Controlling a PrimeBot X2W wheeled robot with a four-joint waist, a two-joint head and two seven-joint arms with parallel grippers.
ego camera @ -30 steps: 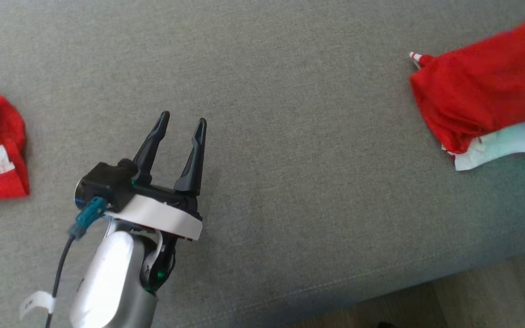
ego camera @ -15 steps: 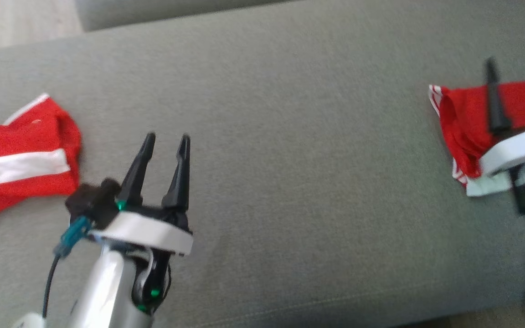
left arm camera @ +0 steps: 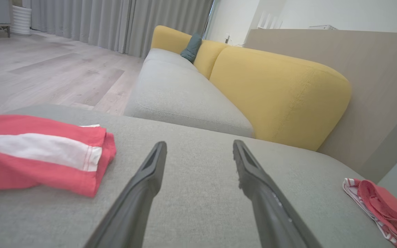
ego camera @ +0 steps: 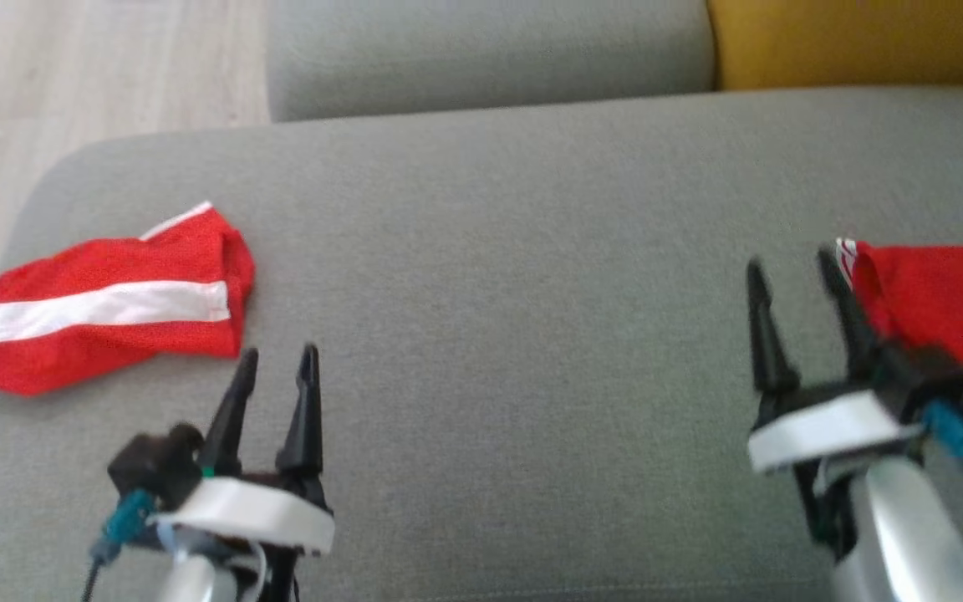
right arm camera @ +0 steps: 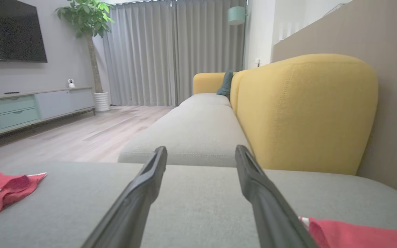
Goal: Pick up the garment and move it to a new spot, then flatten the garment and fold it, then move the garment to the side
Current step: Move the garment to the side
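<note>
Two red garments lie on the grey sofa seat (ego camera: 498,276). One, with a broad white stripe (ego camera: 105,313), is loosely folded at the far left, also seen in the left wrist view (left arm camera: 40,155) and the right wrist view (right arm camera: 2,189). The other red garment (ego camera: 941,309), with white at its edge, lies at the far right (left arm camera: 381,206) (right arm camera: 357,234). My left gripper (ego camera: 279,355) (left arm camera: 199,144) hovers open just right of the striped one, empty. Over the seat my right gripper (ego camera: 789,263) (right arm camera: 201,148) is open and empty, its fingers just left of the right garment.
A second grey cushion (ego camera: 481,50) adjoins the seat's far edge, with a yellow backrest (ego camera: 849,38) at the far right. Wooden floor (ego camera: 72,75) lies beyond the seat's rounded left end. A TV cabinet (right arm camera: 29,106) and a plant (right arm camera: 88,20) stand across the room.
The head camera has tilted up, shifting the whole picture. My right gripper has drawn back off the right garment, which stays on the seat. The left gripper stays open.
</note>
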